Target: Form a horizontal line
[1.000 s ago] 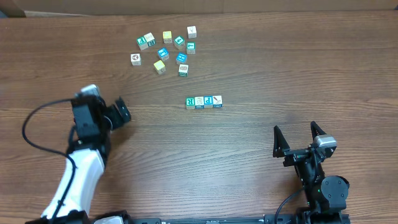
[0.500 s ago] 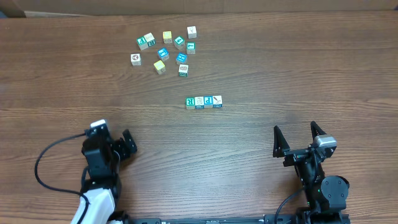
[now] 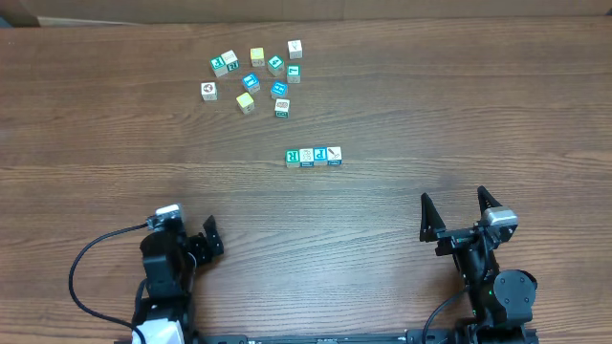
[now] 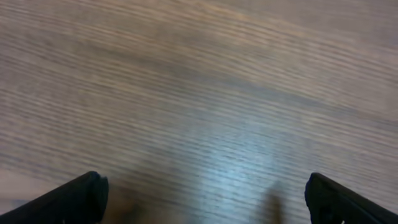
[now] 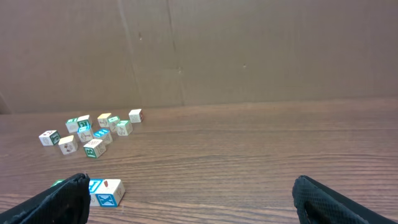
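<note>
Left arm pulled right back. A second ago it sat out to the left of the row of four blocks (image 3: 314, 156), and it dropped well below and left of that row, tucked in at the near edge of the table (image 3: 478, 96). The left gripper (image 4: 204, 190) was empty, its fingers spread wide. The wrist view showed one dark tip at each side and only blurred wood grain between them.

The right gripper (image 3: 453, 205) hadn't budged. It was parked below and to the right of the row, fingers also spread, holding nothing.

The row itself didn't shift. Its four cubes lay side by side, touching, running left to right. The loose blocks (image 3: 253, 72) sat scattered above and left of the row, well apart from it, untouched.

My read was that the left arm had backed off to its rest spot. So either the four-block line counted as the finished job, or I'd need another trip up to that scatter to lengthen it. With both arms clear of the row, nothing was at risk of knocking it.
</note>
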`<act>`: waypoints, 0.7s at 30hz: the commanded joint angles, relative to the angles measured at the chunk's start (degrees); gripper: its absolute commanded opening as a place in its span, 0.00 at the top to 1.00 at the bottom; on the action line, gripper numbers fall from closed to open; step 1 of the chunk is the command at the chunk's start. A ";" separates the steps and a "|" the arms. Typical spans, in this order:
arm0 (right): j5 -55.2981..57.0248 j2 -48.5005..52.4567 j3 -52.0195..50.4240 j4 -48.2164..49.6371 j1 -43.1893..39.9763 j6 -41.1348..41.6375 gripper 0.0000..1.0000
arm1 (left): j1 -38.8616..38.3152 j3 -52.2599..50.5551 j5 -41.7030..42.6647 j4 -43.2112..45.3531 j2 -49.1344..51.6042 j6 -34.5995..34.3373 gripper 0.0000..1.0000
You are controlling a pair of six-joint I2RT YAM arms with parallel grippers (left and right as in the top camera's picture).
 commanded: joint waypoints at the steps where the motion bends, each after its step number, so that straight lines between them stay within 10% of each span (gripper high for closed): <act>1: -0.09 -0.46 -0.59 0.17 -0.15 0.15 0.00 | -3.98 -0.48 -6.99 -7.45 -10.25 0.44 0.00; 21: -0.09 -0.46 -0.59 0.17 -0.15 0.15 0.00 | -6.60 -0.48 -7.34 -13.66 -46.90 11.04 0.00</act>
